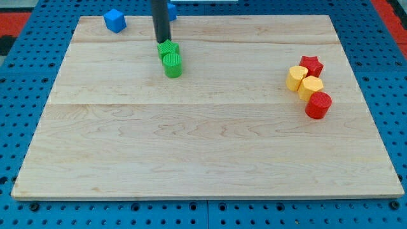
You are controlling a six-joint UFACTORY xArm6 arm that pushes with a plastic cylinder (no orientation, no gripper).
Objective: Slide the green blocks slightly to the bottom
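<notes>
Blue pegboard framed a pale wooden board (203, 140) that filled most of the view. On it, a cluster sat toward three o'clock: a red cylinder (318, 105) at its lower end, a yellow hexagonal block (311, 86) touching it, a yellow heart-shaped block just beside that, and a red star (311, 65) at the cluster's twelve o'clock. Toward eleven o'clock of the board stood the two green blocks, touching: a green cylinder (172, 65) with a green star-like block (168, 49) at its twelve o'clock. A blue cube (115, 20) lay near the far corner, at ten o'clock of the greens. Another blue block (172, 11) showed partly behind the rod. My tip (163, 42) rested at the green star-like block's upper edge; being a bare rod, it had nothing to spread or pinch.
</notes>
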